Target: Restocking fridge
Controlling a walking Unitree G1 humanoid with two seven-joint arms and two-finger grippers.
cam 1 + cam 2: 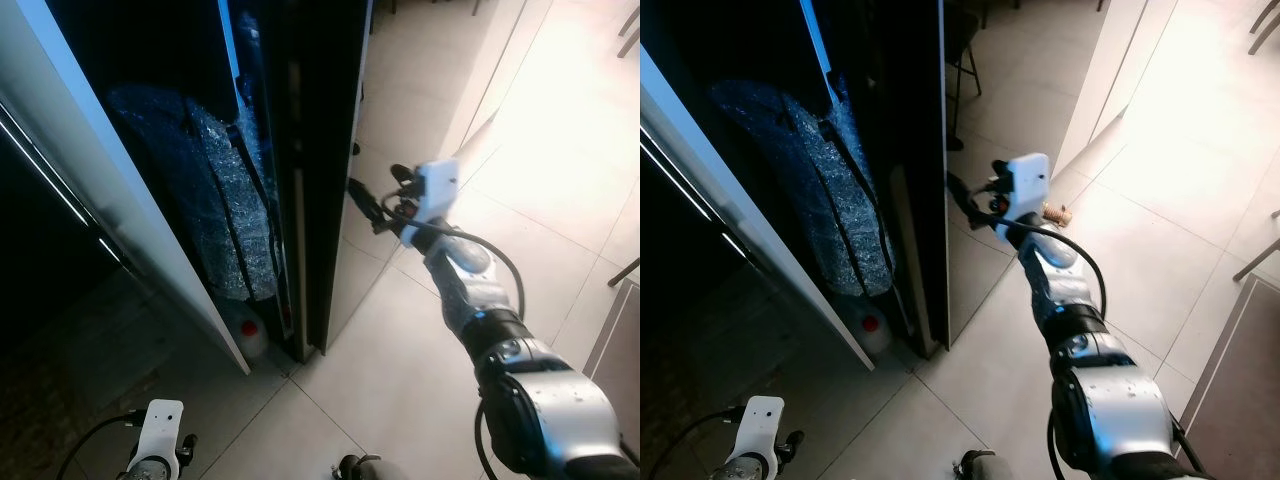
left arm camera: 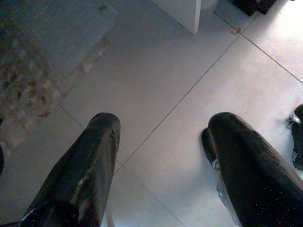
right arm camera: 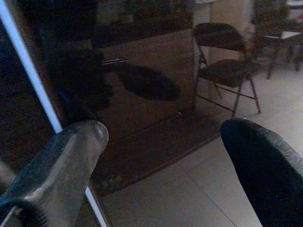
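The robot stands over pale floor tiles (image 1: pixel 400 400) beside a tall black fridge (image 1: pixel 320 150), whose dark glossy door (image 1: pixel 915 150) stands ajar. The right gripper (image 1: pixel 362 200) is raised at the door's outer edge, close to the black panel; whether it touches cannot be told. Its two black fingers (image 3: pixel 61 165) are spread apart and hold nothing. In the gap between the door and a white panel (image 1: pixel 120 200) on the left hangs a bluish sheet of bubble wrap (image 1: pixel 215 200); below it, on the floor, sits a white container with a red cap (image 1: pixel 250 330). The left gripper (image 2: pixel 161 165) hangs low over the tiles near the robot, fingers wide apart and empty. A folding chair (image 3: pixel 222 71) stands further off on the right.
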